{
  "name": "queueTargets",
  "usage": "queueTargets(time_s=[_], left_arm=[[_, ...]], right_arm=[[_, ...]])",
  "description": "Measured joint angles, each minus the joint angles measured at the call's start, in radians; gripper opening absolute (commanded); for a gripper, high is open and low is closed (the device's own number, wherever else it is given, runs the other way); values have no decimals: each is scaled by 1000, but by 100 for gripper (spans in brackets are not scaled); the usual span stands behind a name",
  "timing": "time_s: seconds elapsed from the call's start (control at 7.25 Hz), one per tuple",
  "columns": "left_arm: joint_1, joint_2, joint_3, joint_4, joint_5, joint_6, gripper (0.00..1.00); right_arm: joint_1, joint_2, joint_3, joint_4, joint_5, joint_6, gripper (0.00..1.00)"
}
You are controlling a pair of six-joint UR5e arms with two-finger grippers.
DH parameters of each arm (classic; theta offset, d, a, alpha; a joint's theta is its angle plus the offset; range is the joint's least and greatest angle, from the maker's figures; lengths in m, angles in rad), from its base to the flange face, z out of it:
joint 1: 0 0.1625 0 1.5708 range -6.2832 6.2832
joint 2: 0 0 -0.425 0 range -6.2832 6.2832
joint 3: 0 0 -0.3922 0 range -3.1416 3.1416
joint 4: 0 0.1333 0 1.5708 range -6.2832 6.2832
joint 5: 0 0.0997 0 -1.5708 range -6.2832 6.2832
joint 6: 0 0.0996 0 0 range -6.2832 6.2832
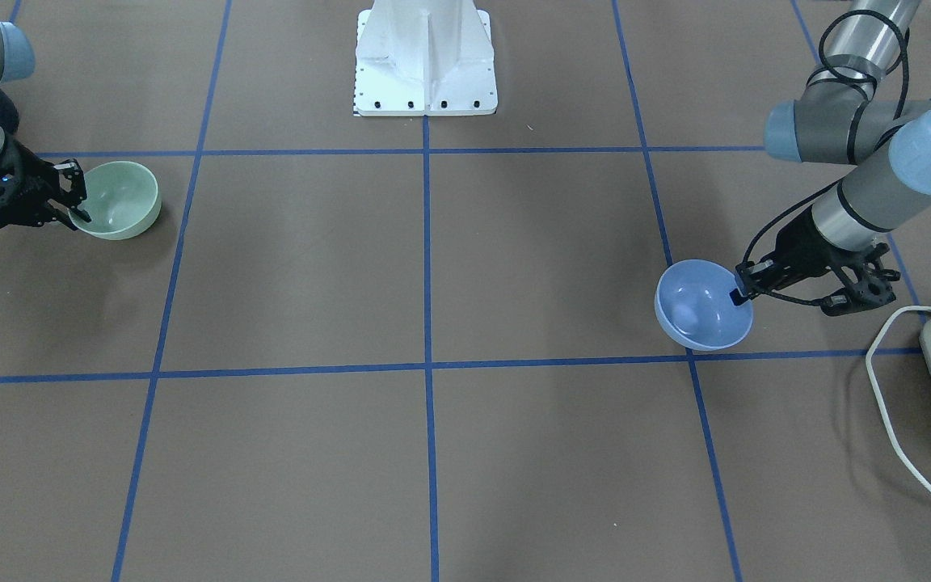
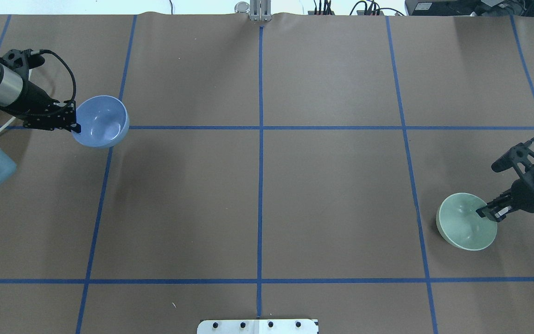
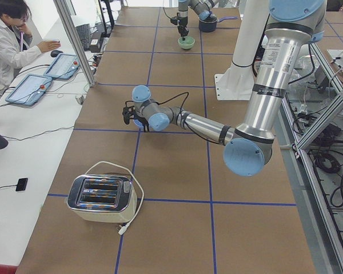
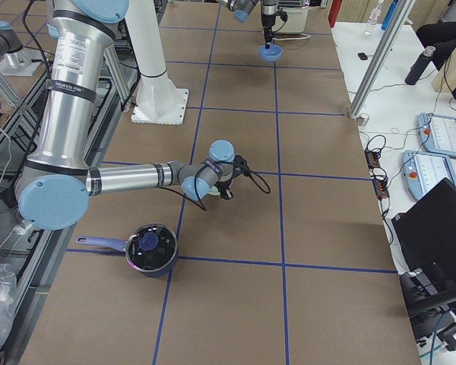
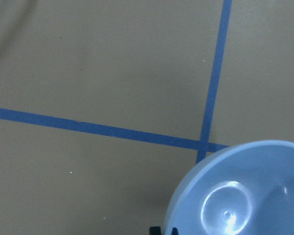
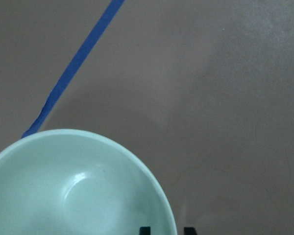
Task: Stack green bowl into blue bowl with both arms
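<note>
The blue bowl (image 2: 101, 121) is at the table's far left; it also shows in the front view (image 1: 704, 305) and the left wrist view (image 5: 245, 196). My left gripper (image 2: 74, 124) is shut on its near rim, and the bowl looks slightly tilted. The green bowl (image 2: 464, 222) sits on the table at the right; it also shows in the front view (image 1: 118, 198) and the right wrist view (image 6: 73, 191). My right gripper (image 2: 488, 212) is open, its fingers astride the green bowl's rim with a gap between them.
A toaster (image 3: 100, 197) with a white cord stands beyond the blue bowl at the left end. A dark pot (image 4: 148, 247) with a blue handle stands near the right arm. The white base column (image 1: 425, 56) stands mid-table on the robot's side. An operator (image 3: 8, 34) sits at the side desk.
</note>
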Motion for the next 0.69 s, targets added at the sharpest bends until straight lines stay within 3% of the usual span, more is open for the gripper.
queueTargets(time_s=[0.28, 0.69], left_arm=[[17, -25, -3, 1, 3, -53, 11], [42, -50, -9, 2, 11, -100, 11]], right_arm=[[2, -1, 2, 0, -2, -3, 13], [4, 1, 4, 0, -2, -4, 7]])
